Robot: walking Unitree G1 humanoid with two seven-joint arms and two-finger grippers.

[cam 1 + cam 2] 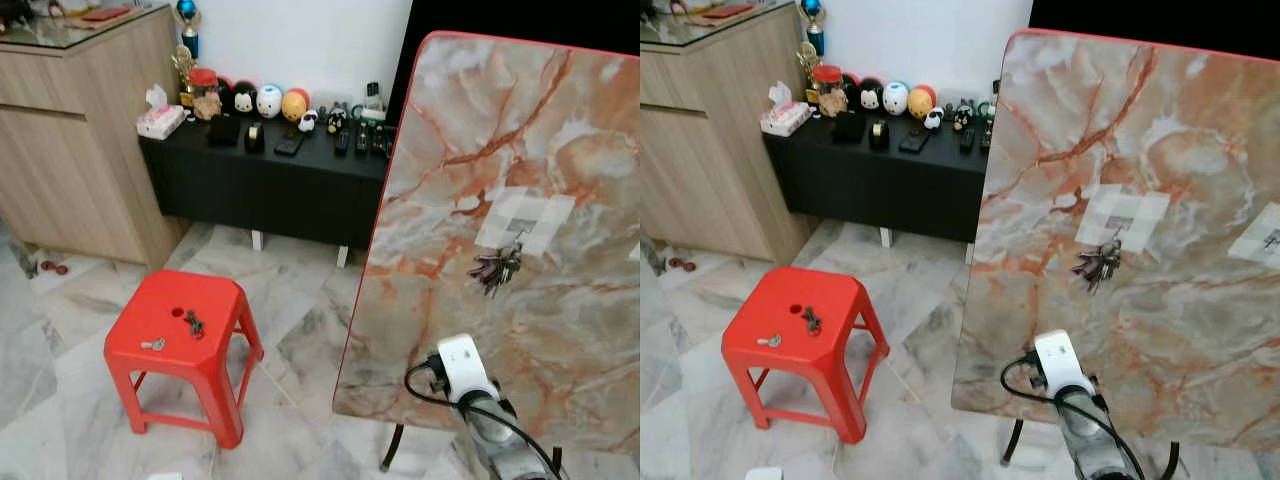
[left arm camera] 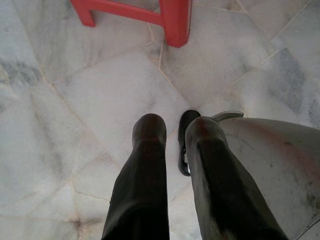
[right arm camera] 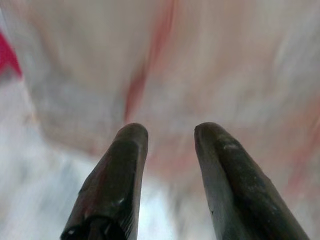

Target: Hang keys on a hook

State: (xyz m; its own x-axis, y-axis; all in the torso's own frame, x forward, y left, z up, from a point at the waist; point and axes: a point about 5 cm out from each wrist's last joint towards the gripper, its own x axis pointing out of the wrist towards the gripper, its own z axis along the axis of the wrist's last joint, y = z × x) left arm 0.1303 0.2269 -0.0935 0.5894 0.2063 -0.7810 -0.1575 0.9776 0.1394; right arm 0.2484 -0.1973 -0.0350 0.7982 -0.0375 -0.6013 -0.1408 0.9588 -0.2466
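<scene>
Key bunch (image 1: pixel 496 268) hanging on hook (image 1: pixel 519 236) of tilted marble board (image 1: pixel 560 150). Loose keys (image 1: pixel 193 324) lying on red stool (image 1: pixel 180 340), ten o'clock from right gripper (image 3: pixel 170 131). Right gripper gaping empty. Left gripper (image 2: pixel 175 131) hanging nearer stool, parted, empty.

keys (image 1: pixel 496 270) hang on marble board (image 1: pixel 560 150) | red stool (image 1: pixel 180 340) (two small items on top)

No readable text, brand or number anywhere. Small items on the black cabinet (image 1: pixel 270 185) too tiny to read. Right wrist view blurred, both wrist views without lettering.
</scene>
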